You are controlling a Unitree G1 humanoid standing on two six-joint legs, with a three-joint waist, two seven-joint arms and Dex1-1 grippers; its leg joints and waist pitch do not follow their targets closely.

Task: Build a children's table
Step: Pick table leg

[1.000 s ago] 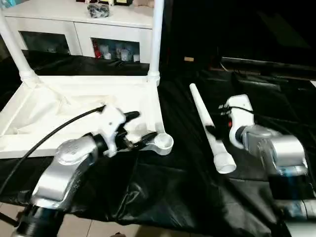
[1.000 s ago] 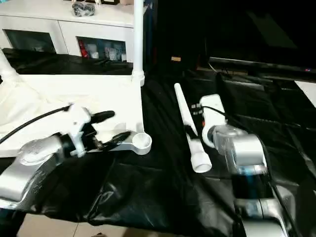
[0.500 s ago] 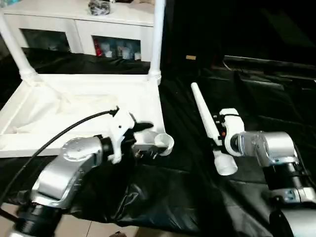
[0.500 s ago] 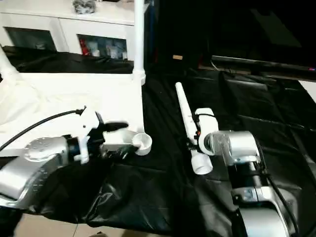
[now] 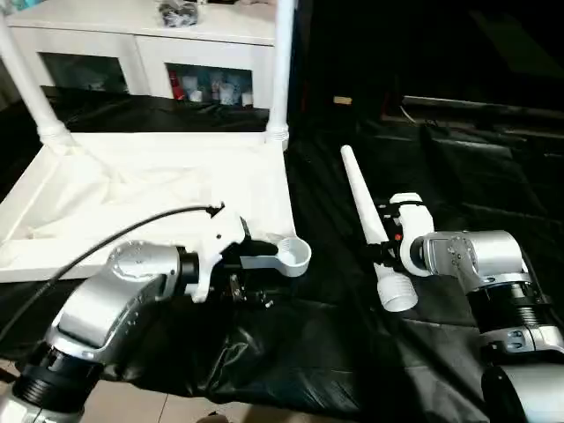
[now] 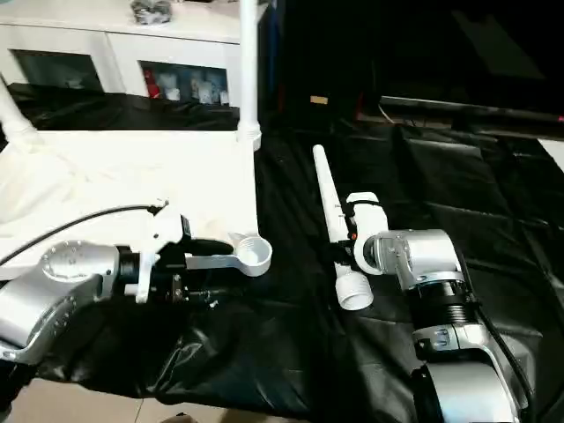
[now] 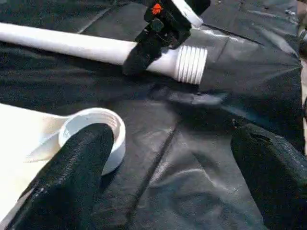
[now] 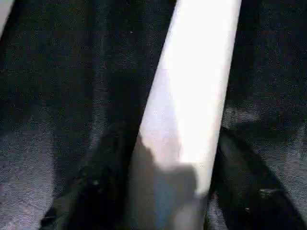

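Over the last second the right gripper (image 5: 381,251) has swung in from beside the loose leg (image 5: 365,214) and now straddles it near its threaded end, while the left gripper (image 7: 168,158) has dropped from over the tabletop (image 5: 141,198) to just past that tabletop's near corner socket (image 5: 292,255). In the right wrist view the fingers (image 8: 100,191) sit either side of the tube, though I cannot tell whether they have clamped yet. The left gripper's fingers are spread wide and empty, one beside the socket. The leg lies on the black sheet (image 5: 308,352) to the right of the tabletop, thin tip pointing away; two legs (image 5: 282,70) already stand in the tabletop's far corners. The tube looks light, stiff and slick, so a grip close to the thick threaded end seems the safest hold.
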